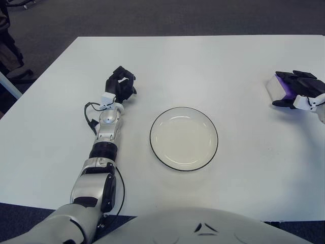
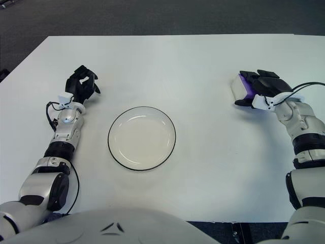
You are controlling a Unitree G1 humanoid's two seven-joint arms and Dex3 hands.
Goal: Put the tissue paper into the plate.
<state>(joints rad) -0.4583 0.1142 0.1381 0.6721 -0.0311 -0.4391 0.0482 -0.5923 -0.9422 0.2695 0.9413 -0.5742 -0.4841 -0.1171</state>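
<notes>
Both hands show over the white worktop [image 2: 193, 56]: the right hand [image 2: 260, 87] is at the far right with its dark fingers closed over the purple-and-white tissue pack [image 2: 242, 87], seemingly gripping it. The left hand [image 2: 81, 85], curled and holding nothing, shows left of the black-rimmed plate [image 2: 141, 138], well apart from the pack.

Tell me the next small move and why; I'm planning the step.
Probably close the right hand on the tissue pack and lift: its fingers drape over the pack, which sits on the table, right of the empty plate. Left hand shows left of the plate.
</notes>
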